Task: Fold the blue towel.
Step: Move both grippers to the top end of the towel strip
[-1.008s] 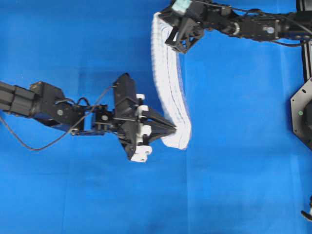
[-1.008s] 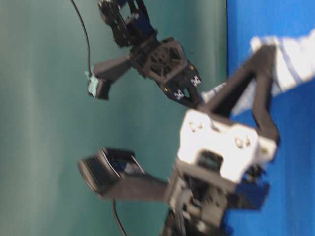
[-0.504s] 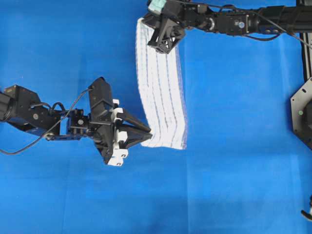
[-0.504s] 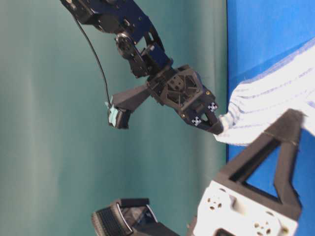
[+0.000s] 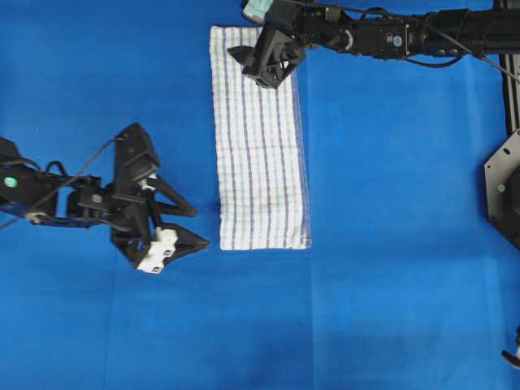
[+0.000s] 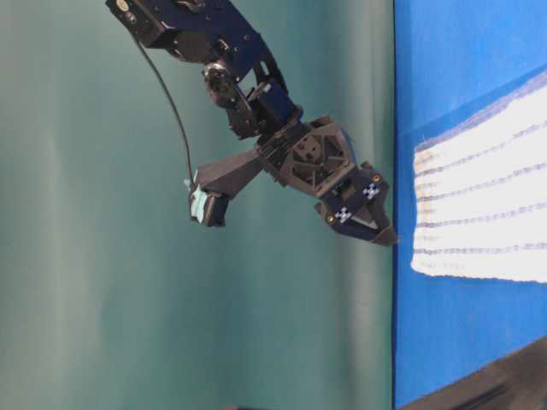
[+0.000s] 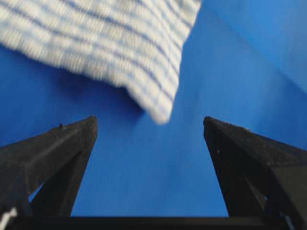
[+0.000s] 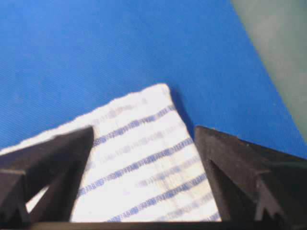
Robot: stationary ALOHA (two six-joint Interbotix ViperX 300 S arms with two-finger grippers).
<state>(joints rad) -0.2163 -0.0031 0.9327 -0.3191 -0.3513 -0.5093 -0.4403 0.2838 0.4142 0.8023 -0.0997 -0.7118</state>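
The blue towel (image 5: 260, 142), white with thin blue stripes, lies flat on the blue table cover as a long narrow folded strip running from the far edge toward the middle. My left gripper (image 5: 193, 227) is open and empty, left of the towel's near left corner (image 7: 160, 112) and apart from it. My right gripper (image 5: 252, 63) is open above the towel's far end (image 8: 144, 163), holding nothing. In the table-level view the right gripper (image 6: 380, 231) hangs beside the towel's far end (image 6: 479, 205).
The blue table cover (image 5: 390, 309) spreads all round the towel. A black fixture (image 5: 504, 191) stands at the right edge. The right arm (image 5: 406, 36) runs along the far edge. A green wall (image 6: 102, 256) lies beyond the table's far edge.
Both grippers carried the towel's lifted long edge leftward, laid it flat and let go. The left gripper has drawn back to the left and opened. The right gripper has opened over the far end.
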